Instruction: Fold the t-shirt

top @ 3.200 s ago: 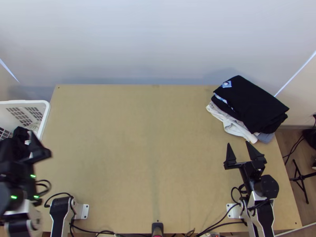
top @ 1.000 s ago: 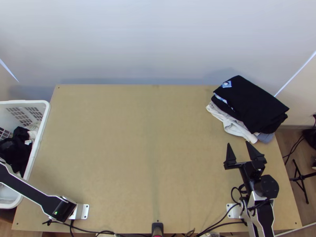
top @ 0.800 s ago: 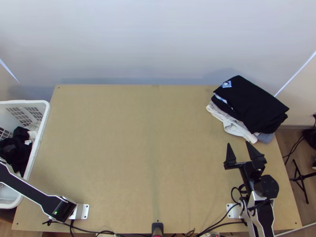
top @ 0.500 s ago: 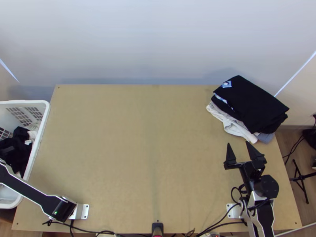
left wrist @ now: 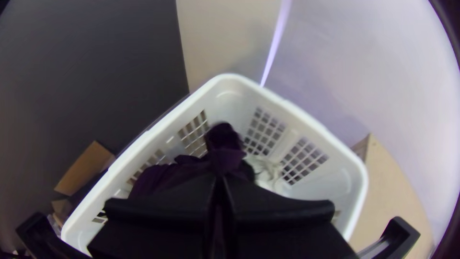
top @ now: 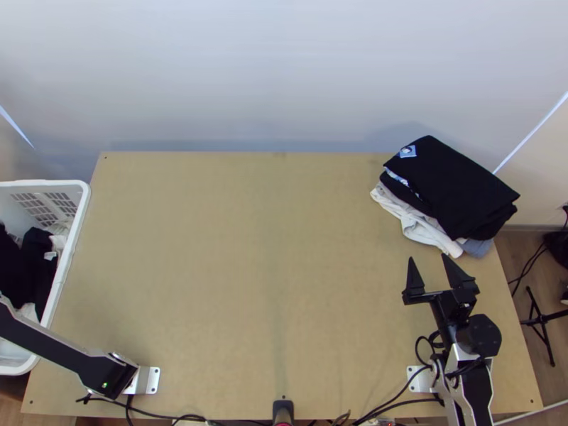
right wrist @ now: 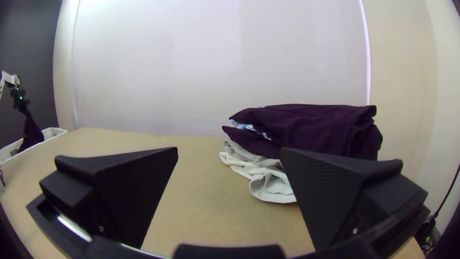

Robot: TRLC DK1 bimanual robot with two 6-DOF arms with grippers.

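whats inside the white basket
Dark cloth, at least some of it pinched by the left gripper, and bunched pale cloth. What lies beneath them is covered, so I can't tell.

Top view looks steeply down — left wrist's, close into basket (left wrist: 230, 101); right's, low across shared table (right wrist: 206, 192).

Left arm, white-edged with a long black link (top: 53, 348), runs from its base at the top view's lower left out past the left edge. Small green light (top: 105, 385) on the black joint by its base. Left gripper (left wrist: 219, 178), two wide flat black fingers: fingers together along the middle in the left wrist view. Right arm, silver-grey and black (top: 472, 390), stands at lower right, folded short above its base. Right gripper (top: 429, 258), same wide flat black fingers, points up the top view, fingers (right wrist: 330, 196) spread well apart, nothing between their tips.
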